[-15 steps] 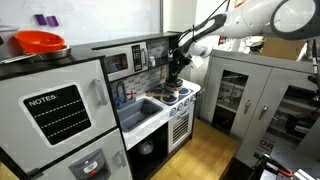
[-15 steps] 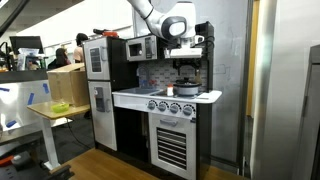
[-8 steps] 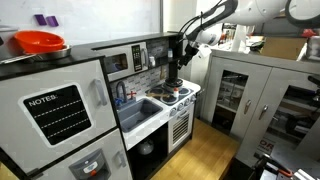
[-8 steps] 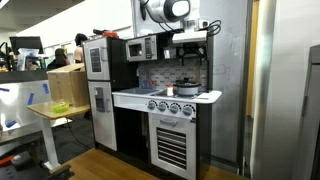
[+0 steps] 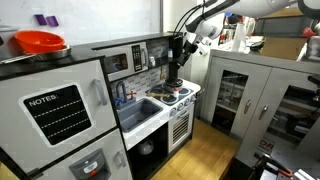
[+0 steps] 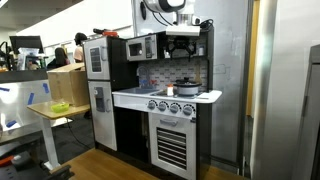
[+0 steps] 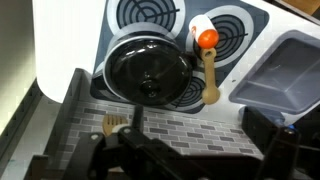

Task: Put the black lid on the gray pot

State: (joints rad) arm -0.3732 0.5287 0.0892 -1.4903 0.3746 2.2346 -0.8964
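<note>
The flat, round black lid (image 7: 148,72) lies upper centre in the wrist view, apparently seated on the low silvery-gray metal pot (image 7: 110,60), which stands on the toy stove's white worktop (image 7: 255,25). If the lid sits askew, a nudge could slide it off. The dark hand (image 6: 181,40) hangs well above, pointing down, with nothing visible in it; its fingers are spread wide.

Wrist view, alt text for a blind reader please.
From above, the black lid sits on the gray pot on a toy stove burner. A wooden utensil and a white bottle with an orange cap are beside it, a gray sink farther right.
</note>
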